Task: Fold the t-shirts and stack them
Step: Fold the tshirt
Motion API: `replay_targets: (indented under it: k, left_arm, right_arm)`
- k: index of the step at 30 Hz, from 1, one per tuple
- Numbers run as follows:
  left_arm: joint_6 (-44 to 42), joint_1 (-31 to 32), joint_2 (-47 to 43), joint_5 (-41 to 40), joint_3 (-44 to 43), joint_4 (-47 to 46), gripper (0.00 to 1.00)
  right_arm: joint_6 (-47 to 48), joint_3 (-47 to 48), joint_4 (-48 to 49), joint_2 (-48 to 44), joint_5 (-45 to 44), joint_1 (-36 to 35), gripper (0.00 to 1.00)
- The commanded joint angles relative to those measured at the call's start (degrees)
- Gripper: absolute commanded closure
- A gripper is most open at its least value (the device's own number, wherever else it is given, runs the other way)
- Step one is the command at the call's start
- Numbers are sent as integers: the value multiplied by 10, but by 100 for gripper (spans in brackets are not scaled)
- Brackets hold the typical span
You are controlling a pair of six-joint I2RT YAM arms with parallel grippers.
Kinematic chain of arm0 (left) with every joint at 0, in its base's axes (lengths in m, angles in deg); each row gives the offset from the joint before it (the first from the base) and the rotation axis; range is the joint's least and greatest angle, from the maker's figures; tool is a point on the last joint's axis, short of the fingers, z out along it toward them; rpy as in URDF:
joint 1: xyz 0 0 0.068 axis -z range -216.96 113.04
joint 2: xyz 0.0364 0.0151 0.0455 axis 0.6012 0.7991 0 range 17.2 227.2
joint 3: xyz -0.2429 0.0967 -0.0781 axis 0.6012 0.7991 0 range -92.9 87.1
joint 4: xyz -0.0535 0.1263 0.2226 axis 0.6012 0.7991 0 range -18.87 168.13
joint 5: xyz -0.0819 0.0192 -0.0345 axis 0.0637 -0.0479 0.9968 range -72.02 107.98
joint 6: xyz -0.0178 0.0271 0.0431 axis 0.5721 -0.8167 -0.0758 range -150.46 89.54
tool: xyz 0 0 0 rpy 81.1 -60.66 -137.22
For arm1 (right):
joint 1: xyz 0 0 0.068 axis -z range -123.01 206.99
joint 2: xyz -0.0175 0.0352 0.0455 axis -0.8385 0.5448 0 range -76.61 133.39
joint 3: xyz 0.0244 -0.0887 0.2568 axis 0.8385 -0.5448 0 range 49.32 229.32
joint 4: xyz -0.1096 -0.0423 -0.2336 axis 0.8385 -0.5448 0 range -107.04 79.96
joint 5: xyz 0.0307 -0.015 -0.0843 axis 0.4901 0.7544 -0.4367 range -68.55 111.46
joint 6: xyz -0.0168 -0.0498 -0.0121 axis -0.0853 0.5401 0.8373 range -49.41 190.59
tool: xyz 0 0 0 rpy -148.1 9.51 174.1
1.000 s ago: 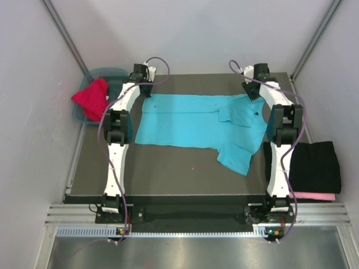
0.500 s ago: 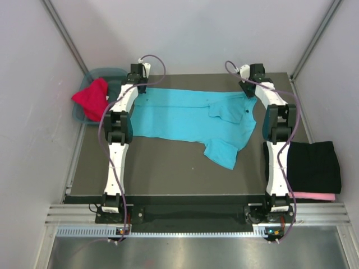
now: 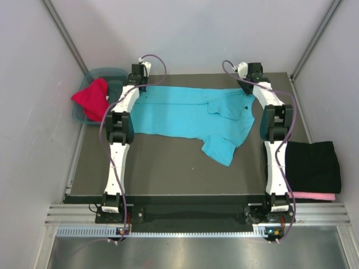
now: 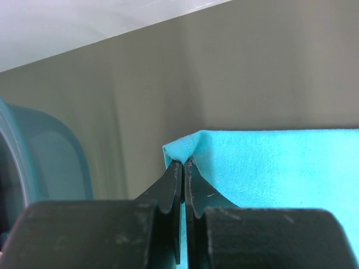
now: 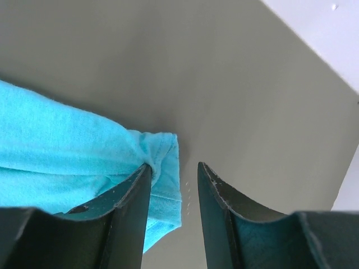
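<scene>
Light falls soft and even from above, and shadows on the bench (image 3: pixel 168 174) are faint. In my left wrist view, my left gripper (image 4: pixel 184 163) is dark and blurred at the bottom, the turquoise t-shirt (image 4: pixel 280 162) is sharp, and pale glare washes the upper left.

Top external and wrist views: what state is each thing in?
Turquoise t-shirt: spread along the far edge of the table, one sleeve trailing nearward.
Left gripper: shut on the shirt's corner.
Right gripper: open, shirt corner against one finger.
Red garment: crumpled in the bin.
Black t-shirt: folded, stacked on a pink one.
</scene>
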State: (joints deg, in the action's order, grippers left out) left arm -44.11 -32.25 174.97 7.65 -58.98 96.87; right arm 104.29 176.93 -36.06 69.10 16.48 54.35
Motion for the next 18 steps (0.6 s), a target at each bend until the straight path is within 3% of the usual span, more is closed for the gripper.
replay_targets:
  k: [1, 2, 5, 6, 9, 10, 14, 18]
  left_arm:
    - [-4, -7, 17, -17, -9, -8, 100]
    - [-3, -8, 13, -14, -9, -7, 100]
    - [6, -4, -15, -7, -11, -14, 85]
    - [9, -3, -34, -7, -12, -23, 78]
    - [14, 3, -77, -5, 8, -52, 72]
    - [13, 4, -118, -5, 25, -85, 65]
    - [-42, 15, -260, 10, 225, -224, 54]
    - [-93, 32, -381, 14, 307, -200, 50]
  right_arm:
    - [18, 47, 40, 27, -17, -4, 60]
    - [22, 53, 47, 29, -19, -5, 60]
    - [28, 62, 62, 17, -28, -3, 59]
    - [27, 61, 62, -1, -28, -2, 59]
    - [23, 49, 69, -45, -21, -2, 56]
    - [23, 28, 81, -82, -18, -4, 55]
    - [44, -59, 127, -199, -18, -10, 49]
    - [53, -190, 129, -354, 22, -12, 44]
